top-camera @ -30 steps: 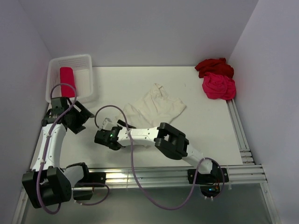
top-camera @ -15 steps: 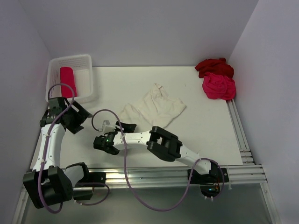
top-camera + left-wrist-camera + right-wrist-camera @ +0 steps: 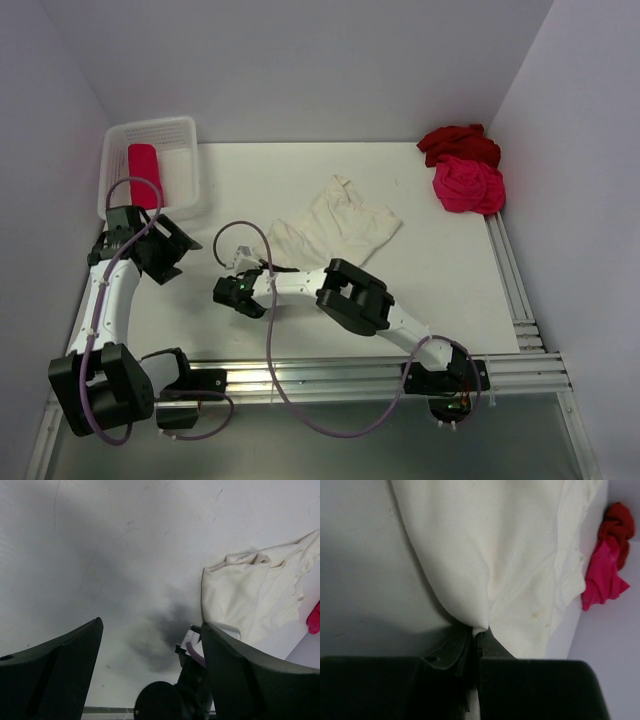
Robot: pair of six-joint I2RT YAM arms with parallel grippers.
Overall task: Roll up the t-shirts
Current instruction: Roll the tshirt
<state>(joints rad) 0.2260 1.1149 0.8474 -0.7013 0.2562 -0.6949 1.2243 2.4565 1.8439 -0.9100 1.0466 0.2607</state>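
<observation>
— What's the surface in front of you?

— A white matte table (image 3: pixel 300 175) with a few faint scuffs. Walls close it in at the back and on both sides. Metal rails (image 3: pixel 512 280) run along its right edge and its near edge.

— What's lying on it?

— A cream shirt (image 3: pixel 338 225) sits near the middle, crumpled and only half spread. In the far right corner are a dark red shirt (image 3: pixel 458 142) and a pink shirt (image 3: pixel 467 186). Both are bunched up and touching, the pink one nearer to me. A white slatted basket (image 3: pixel 150 126) stands in the far left corner, well apart from all three shirts.
</observation>
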